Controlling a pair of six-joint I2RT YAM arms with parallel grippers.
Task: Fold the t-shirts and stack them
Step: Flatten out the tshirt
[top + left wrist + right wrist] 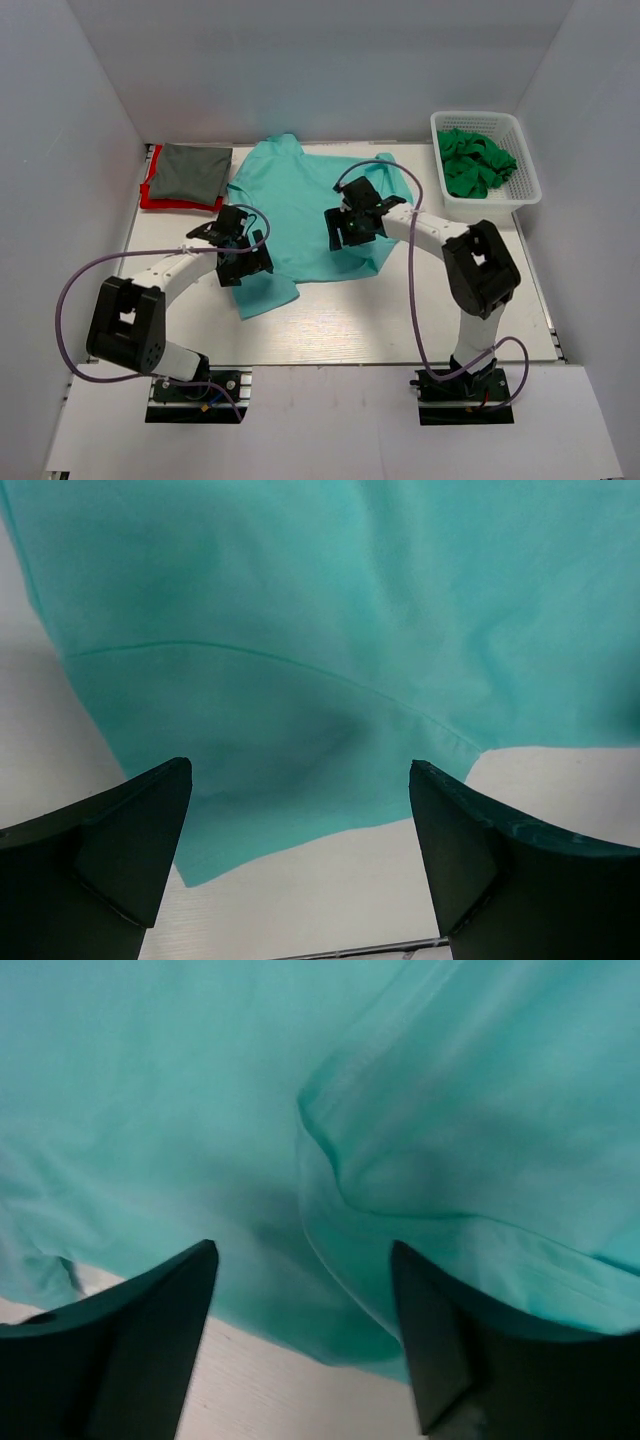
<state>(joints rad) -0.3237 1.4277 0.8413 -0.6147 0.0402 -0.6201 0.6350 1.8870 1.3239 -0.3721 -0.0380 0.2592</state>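
Lying mid-table (340,330) in the top view: teal t-shirt (300,195), long axis running left to right; grey t-shirt (190,170) stacked on red t-shirt (160,203), far left. Left gripper (245,262) hovers over the teal near-left corner, right gripper (352,225) over its right side. Left wrist: jaws apart, empty, hem below. Right wrist: jaws apart, empty, folded edge directly ahead.

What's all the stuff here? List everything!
teal t-shirt: one, light teal, spread out mid-table
grey t-shirt: one, dark grey, folded atop the red one, far left
red t-shirt: one, red, under the grey one
green t-shirts: count unclear, bright green, bunched in the basket
basket: one, white, far right corner
table: one, white
left tool: one, black, open, over the teal t-shirt's left edge
right tool: one, black, open, over the teal t-shirt's right side
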